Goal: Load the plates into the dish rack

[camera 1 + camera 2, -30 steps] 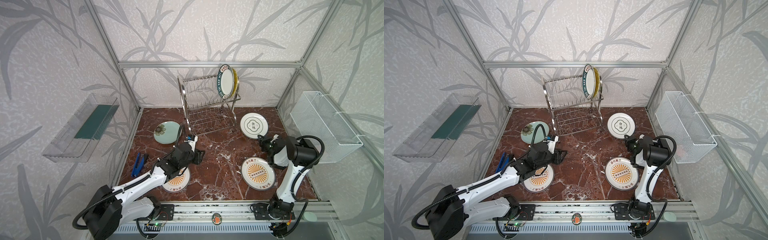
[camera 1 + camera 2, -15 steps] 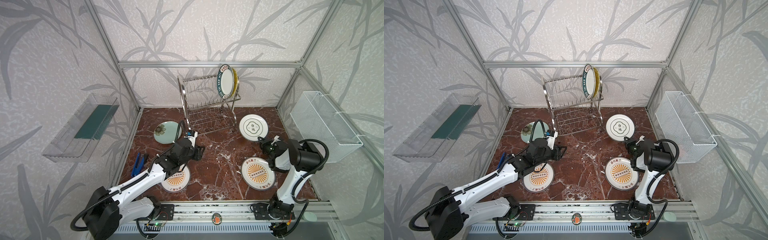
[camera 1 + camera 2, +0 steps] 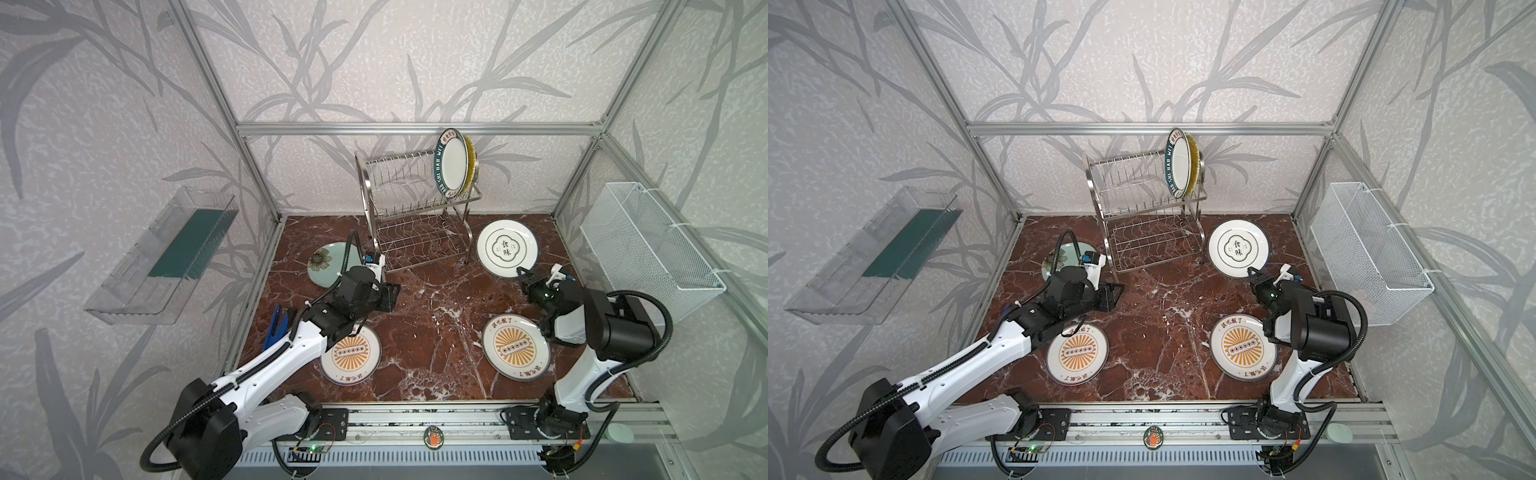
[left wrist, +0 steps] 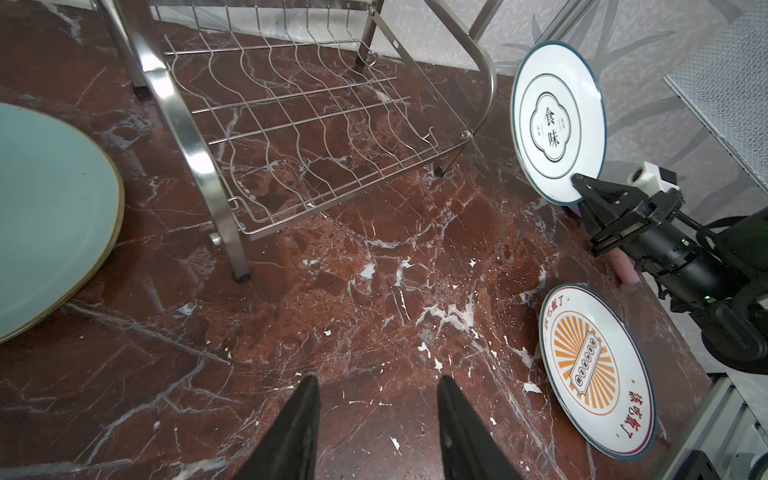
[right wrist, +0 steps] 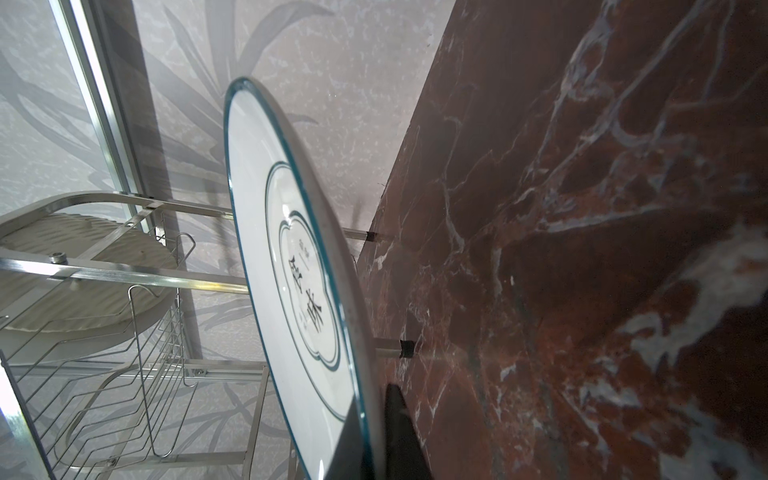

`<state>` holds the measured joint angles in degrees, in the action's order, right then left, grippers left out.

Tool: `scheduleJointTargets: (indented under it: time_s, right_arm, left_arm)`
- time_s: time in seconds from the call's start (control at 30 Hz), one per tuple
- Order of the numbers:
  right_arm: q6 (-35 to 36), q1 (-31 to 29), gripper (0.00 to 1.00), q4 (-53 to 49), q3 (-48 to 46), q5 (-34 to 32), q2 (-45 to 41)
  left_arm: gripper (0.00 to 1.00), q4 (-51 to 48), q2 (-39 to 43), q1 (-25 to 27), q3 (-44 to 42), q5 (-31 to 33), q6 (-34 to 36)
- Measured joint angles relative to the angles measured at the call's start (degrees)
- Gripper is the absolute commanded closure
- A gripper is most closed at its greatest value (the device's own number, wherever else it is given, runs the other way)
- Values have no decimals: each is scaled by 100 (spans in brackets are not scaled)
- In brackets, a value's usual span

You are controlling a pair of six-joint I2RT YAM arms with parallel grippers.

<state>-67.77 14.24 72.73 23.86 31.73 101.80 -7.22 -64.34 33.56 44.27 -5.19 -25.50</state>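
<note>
A: What is the right gripper [image 3: 521, 272] doing?

B: It is clamped on the near rim of the white plate with the dark motif [image 3: 505, 248], on the right side of the marble table [image 3: 424, 332]. The right wrist view shows that rim pinched between the 2 fingers [image 5: 399, 432].

A: Is the plate off the table?

B: The near edge looks raised. I cannot tell whether the far edge is clear.

A: Which way is the dish rack [image 3: 411, 199]?

B: Far and to the left of the plate, close by. 2 plates stand at the right end of its top tier: the green-rimmed plate [image 3: 452, 162], with the yellow plate [image 3: 470, 166] to its right. The free prongs [image 3: 399, 172] run left of them.

A: So what does the move turn on?

B: I think it turns on the plate's tilt. The plate is held at a slant, and the slots need it upright, parallel to the green-rimmed one. The right arm is the nearer one.

A: And the left gripper [image 4: 376, 386]?

B: Its jaws are apart and empty, over bare marble near the rack. The celadon plate [image 3: 326, 264] lies to its far left. The 2 sunburst plates [image 3: 351, 359] [image 3: 515, 347] lie flat at the near side.
</note>
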Motion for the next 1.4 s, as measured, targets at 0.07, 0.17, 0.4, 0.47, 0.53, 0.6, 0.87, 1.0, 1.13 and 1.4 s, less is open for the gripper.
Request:
scheduleJointTargets:
  time_s: [0.07, 0.17, 0.4, 0.47, 0.53, 0.6, 0.87, 1.0, 1.13, 1.4]
  right_arm:
    - [61, -17, 100, -168, -15, 42, -214]
    - [249, -105, 100, -522, -24, 81, -640]
    - [1209, -885, 100, -2127, 74, -31, -1849]
    - [1488, -1156, 100, -2597, 164, -76, -2083]
    - [1716, -1360, 100, -3012, 240, -105, -2271]
    - [1921, -1497, 100, -3399, 302, -149, -2433]
    - [2889, -1753, 100, -4981, 723, -116, -3005]
    - [3340, -1779, 100, -5364, 903, 170, -3189]
    - [3617, -1823, 100, -5643, 1016, 494, -3191]
    - [3718, -2050, 100, -5630, 1113, 1231, -2997]
  left_arm:
    - [55, -26, 28, -76, 0, -48, 0]
    - [55, -42, 68, -179, 0, -94, 0]
    - [53, -105, 188, -376, 0, -162, 2]
    - [53, -107, 243, -431, 0, -197, 7]
    - [53, -105, 286, -479, 0, -229, 9]
    - [53, -107, 310, -518, -2, -260, 11]
    - [52, -214, 341, -684, -2, -461, 42]
    - [52, -249, 352, -723, 0, -667, 39]
    - [52, -195, 350, -739, 0, -1005, -13]
    - [52, 323, 214, -743, -42, -1742, -249]
